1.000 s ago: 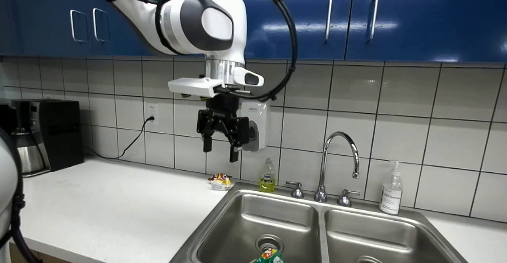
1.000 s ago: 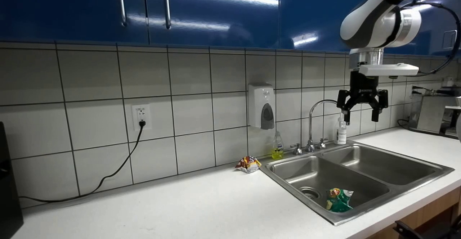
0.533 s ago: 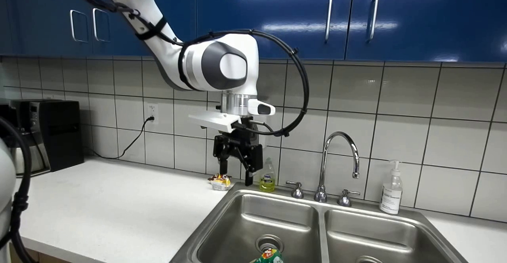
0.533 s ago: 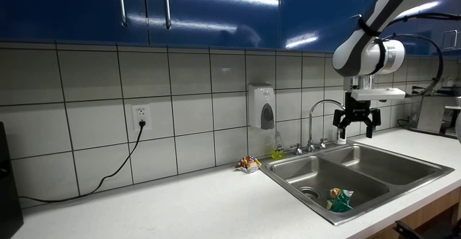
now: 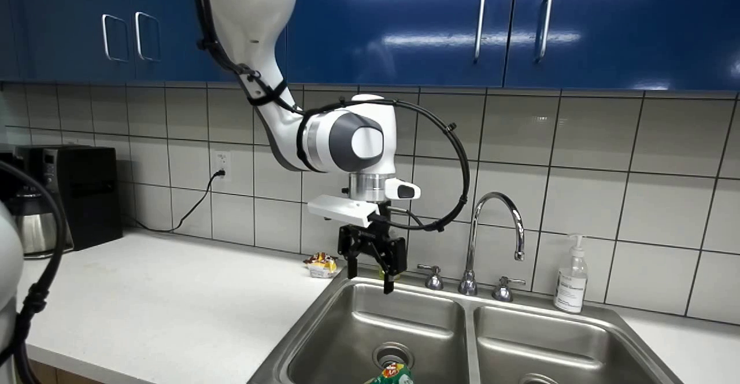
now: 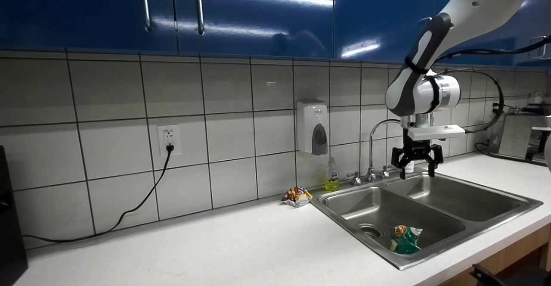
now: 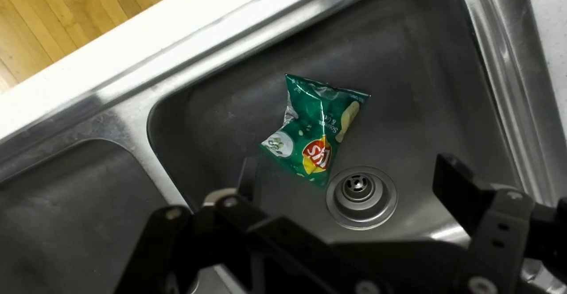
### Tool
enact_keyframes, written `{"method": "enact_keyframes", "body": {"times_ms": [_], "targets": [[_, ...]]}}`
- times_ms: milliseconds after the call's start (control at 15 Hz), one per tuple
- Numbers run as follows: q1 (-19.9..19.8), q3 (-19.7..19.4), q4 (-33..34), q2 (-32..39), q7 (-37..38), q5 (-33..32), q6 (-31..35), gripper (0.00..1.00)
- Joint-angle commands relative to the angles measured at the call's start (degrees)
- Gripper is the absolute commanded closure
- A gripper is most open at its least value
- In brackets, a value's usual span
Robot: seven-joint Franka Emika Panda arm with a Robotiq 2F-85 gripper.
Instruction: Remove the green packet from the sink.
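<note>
The green packet (image 7: 316,125) lies crumpled on the floor of the sink basin, beside the drain. It has a red and yellow logo. It also shows in both exterior views (image 6: 404,239), with only its top edge visible at the bottom of one picture (image 5: 394,374). The steel sink (image 6: 353,230) has two basins; the packet is in the one closer to the wrapper. My gripper (image 5: 370,278) points down, open and empty, high above the packet and apart from it. In the wrist view the fingers (image 7: 348,174) stand wide apart, with the packet ahead, nearer the left finger.
A curved faucet (image 5: 471,239) with two handles stands at the sink's back edge. A dish soap bottle (image 6: 332,178), a sanitizer bottle (image 5: 572,285) and a crumpled red-yellow wrapper (image 6: 297,197) stand near the wall. A dispenser (image 6: 312,126) hangs on the tiles. White counter (image 6: 241,251) borders the sink.
My arm has moved down and toward the sink, to the right in one exterior picture and left in another. The gripper stays open. The packet has not moved.
</note>
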Motion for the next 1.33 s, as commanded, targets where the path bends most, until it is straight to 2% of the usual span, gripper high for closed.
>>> {"method": "enact_keyframes", "body": {"times_ms": [0,533,1267], "targets": [[0.16,0.49,5.49,7.58,1.09,1.61,1.13,0.00],[0.86,1.05,9.24,17.99,4.30,3.87,3.45,0.00],[1.43,-0.16,12.68,29.03,10.30,5.17,13.20,0.00]]}}
